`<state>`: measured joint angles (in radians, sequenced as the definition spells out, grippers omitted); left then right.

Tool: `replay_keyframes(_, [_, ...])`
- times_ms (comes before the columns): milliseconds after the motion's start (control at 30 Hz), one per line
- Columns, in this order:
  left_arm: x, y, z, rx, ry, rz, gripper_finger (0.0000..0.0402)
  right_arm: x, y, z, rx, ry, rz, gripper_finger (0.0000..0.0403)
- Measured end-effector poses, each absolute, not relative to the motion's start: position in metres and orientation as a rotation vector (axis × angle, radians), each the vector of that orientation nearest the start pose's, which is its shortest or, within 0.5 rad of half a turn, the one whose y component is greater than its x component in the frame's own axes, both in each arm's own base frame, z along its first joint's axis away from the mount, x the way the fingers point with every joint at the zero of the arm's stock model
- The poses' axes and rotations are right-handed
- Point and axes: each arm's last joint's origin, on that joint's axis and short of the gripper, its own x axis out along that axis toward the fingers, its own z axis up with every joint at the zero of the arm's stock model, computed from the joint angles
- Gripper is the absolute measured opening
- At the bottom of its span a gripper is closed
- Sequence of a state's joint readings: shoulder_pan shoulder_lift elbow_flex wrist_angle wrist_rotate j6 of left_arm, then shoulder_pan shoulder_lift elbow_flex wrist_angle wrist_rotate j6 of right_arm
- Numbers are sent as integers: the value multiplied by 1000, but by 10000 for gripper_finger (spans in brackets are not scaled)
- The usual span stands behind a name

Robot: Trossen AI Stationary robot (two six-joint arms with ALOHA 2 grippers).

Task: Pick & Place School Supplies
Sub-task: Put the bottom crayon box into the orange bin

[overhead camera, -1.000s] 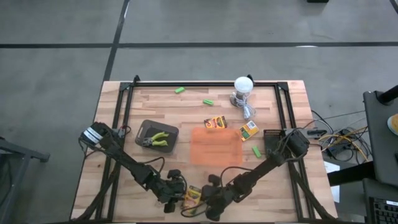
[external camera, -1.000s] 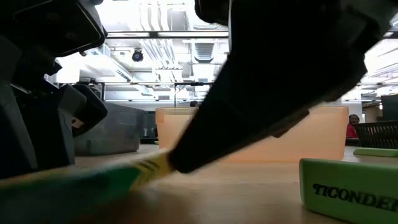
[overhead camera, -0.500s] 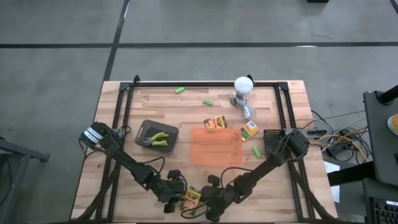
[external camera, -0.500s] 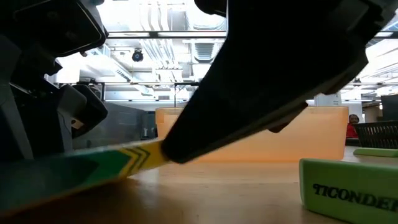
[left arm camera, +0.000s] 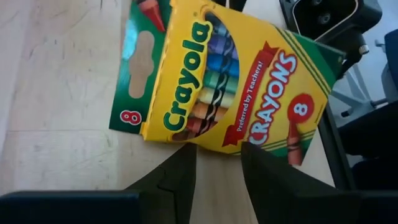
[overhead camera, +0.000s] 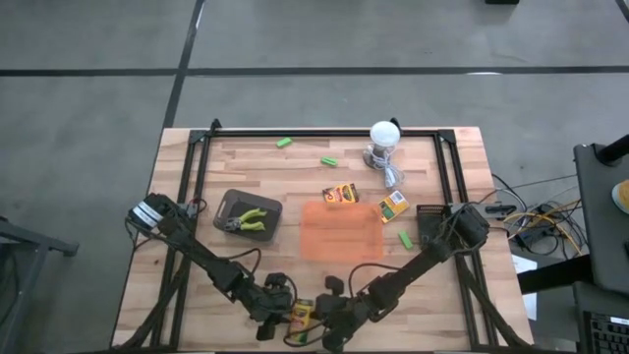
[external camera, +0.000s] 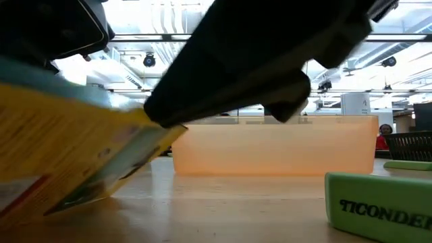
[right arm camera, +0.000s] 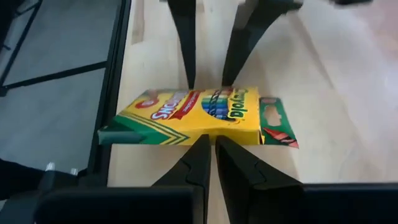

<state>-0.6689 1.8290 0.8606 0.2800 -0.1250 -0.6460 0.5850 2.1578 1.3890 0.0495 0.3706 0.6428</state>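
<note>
A yellow-and-green Crayola crayon box (overhead camera: 301,315) sits at the table's near edge between my two grippers. My right gripper (right arm camera: 210,144) is shut on it, coming from the table's right. My left gripper (left arm camera: 216,149) is open and faces the box (left arm camera: 217,81) from the table's left, its fingertips at the opposite long edge. In the low view the box (external camera: 74,158) stands tilted. Two more crayon boxes (overhead camera: 341,194) (overhead camera: 393,206) lie flat beside the orange tray. Green stubby pieces (overhead camera: 284,142) (overhead camera: 329,161) (overhead camera: 404,239) lie on the wood. A plier-like tool (overhead camera: 248,218) lies in a dark tray. My right gripper pinches the crayon box's long edge (right arm camera: 210,134) between its two fingers, near the middle, coming slanted down from the table's right. The box is tilted, the held edge (external camera: 158,125) raised. My left gripper's fingertips (left arm camera: 186,152) stand at the box's other long edge; whether they touch it, I cannot tell.
The orange translucent tray (overhead camera: 307,246) lies mid-table beyond the grippers and shows behind the box in the low view (external camera: 337,145). A green Ticonderoga eraser (external camera: 378,206) lies close by at the near edge. The white lamp (overhead camera: 385,138) stands at the far side. A black frame (overhead camera: 197,197) edges the table.
The crayon box has tipped from lying flat to standing tilted, one long edge raised in my right gripper and its face turned up. My right gripper has risen a little with it. My left gripper has stayed beside the box.
</note>
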Motion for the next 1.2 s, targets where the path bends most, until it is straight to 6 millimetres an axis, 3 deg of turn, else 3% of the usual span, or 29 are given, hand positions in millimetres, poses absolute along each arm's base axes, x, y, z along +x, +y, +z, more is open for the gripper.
replay_keyframes(467, [284, -214, 137, -351, 706, -297, 133, 393, 242, 143, 265, 604, 17, 27])
replay_keyframes(633, [288, -214, 143, -364, 643, -319, 133, 394, 238, 135, 250, 632, 8, 27])
replay_keyframes(1200, [293, -218, 150, -343, 641, -347, 133, 393, 238, 138, 257, 627, 17, 27])
